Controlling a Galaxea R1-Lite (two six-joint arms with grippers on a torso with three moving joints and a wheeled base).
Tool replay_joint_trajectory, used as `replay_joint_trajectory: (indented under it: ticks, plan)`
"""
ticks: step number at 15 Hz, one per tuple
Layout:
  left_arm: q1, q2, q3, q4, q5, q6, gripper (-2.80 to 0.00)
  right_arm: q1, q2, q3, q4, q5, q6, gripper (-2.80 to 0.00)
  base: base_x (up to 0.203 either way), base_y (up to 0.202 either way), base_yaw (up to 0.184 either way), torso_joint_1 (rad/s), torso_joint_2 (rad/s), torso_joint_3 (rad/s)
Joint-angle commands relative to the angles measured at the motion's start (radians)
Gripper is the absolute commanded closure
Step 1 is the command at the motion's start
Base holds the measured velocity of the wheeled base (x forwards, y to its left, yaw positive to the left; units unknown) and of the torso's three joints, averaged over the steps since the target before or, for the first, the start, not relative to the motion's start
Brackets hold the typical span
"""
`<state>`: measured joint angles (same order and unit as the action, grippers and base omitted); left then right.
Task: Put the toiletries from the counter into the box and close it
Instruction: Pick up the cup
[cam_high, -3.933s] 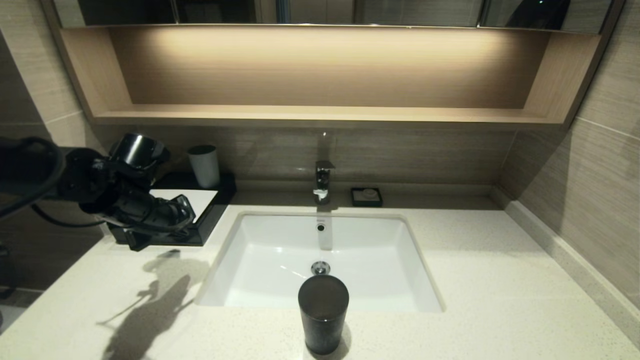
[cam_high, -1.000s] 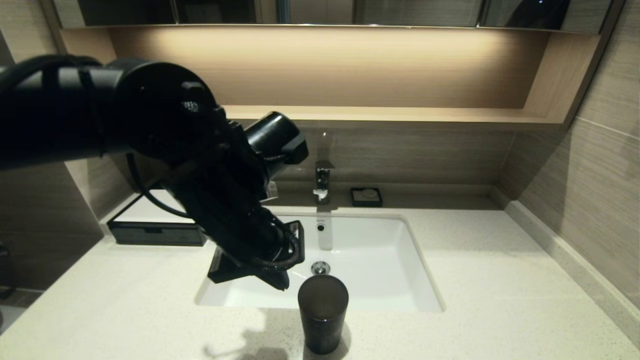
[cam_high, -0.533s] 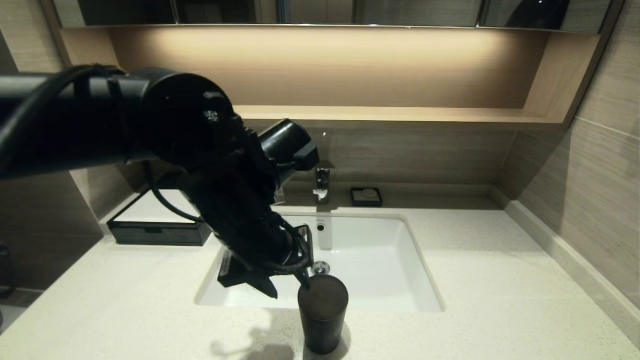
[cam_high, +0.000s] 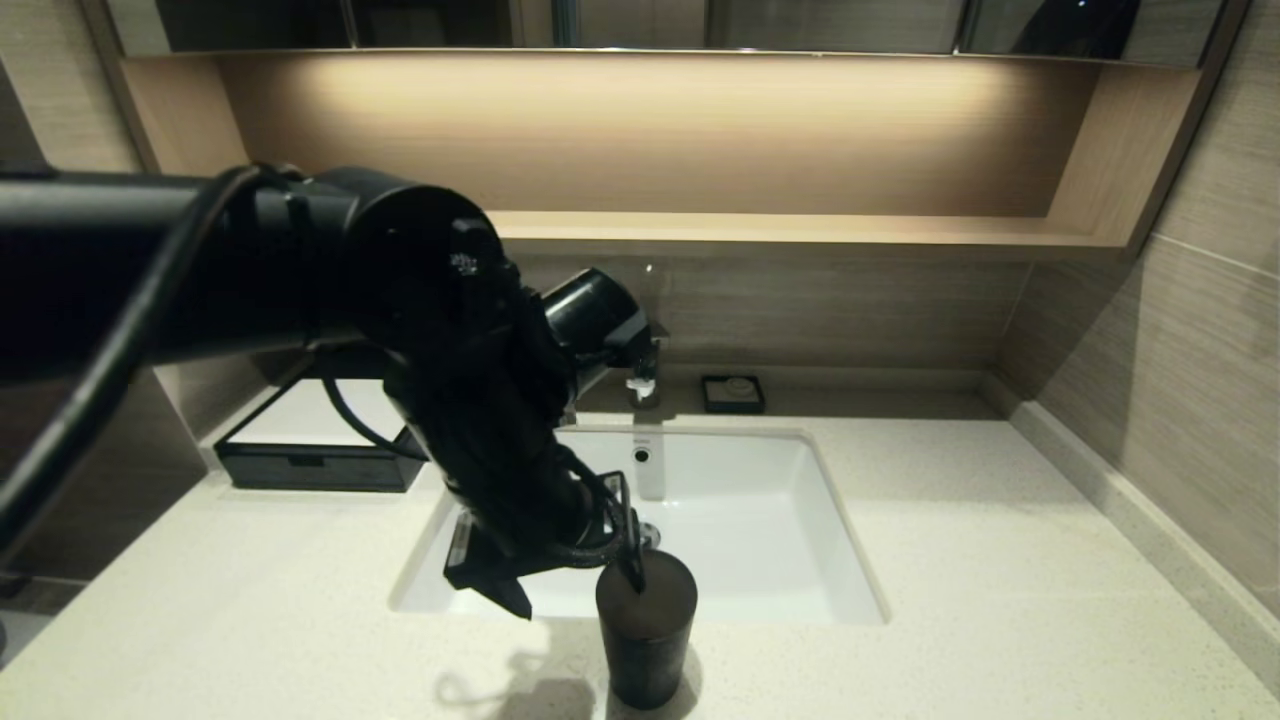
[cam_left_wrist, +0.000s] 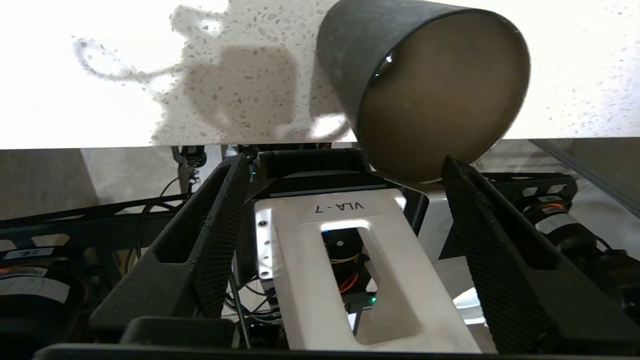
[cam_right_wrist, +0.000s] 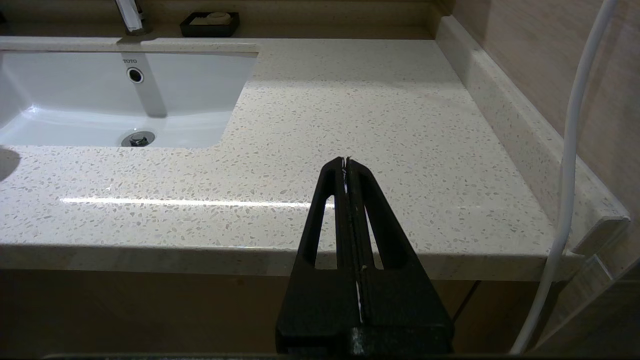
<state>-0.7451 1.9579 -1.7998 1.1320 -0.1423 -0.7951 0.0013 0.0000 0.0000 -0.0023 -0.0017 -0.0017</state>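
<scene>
L gripper (cam_high: 570, 585) spread wide, holding nothing, one finger (cam_high: 632, 565) at the rim of the cup (cam_high: 646, 628) on the counter (cam_high: 980, 560). R gripper (cam_right_wrist: 346, 161) clamped, empty, parked. Box (cam_high: 300, 450) back-left, drawer looks closed. Soap visible in dish by faucet. Cup prob. light, stiff, slick; I'd grip mid-wall.

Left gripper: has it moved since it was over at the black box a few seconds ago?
Yes. The left gripper has swung from the box across the sink to the dark tumbler at the counter's front edge.
</scene>
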Motion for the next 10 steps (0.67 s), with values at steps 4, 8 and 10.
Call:
replay_joint_trajectory:
  ticks: [4,8,10]
  plan:
    - [0.001,0.019,0.005,0.024,0.004,0.002,-2.8,0.0,0.0,0.0,-0.001,0.0,0.0,0.0,0.0,0.0,0.0,0.006,0.0,-0.001]
    - [0.001,0.045,0.005,0.031,0.016,0.005,-2.8,0.0,0.0,0.002,-0.001,0.0,0.0,0.0,0.0,0.0,0.0,0.0,0.0,0.0]
    - [0.001,0.068,0.005,0.031,0.027,0.005,-2.8,0.0,0.0,0.002,-0.001,0.0,0.0,0.0,0.0,0.0,0.0,0.0,0.0,0.0]
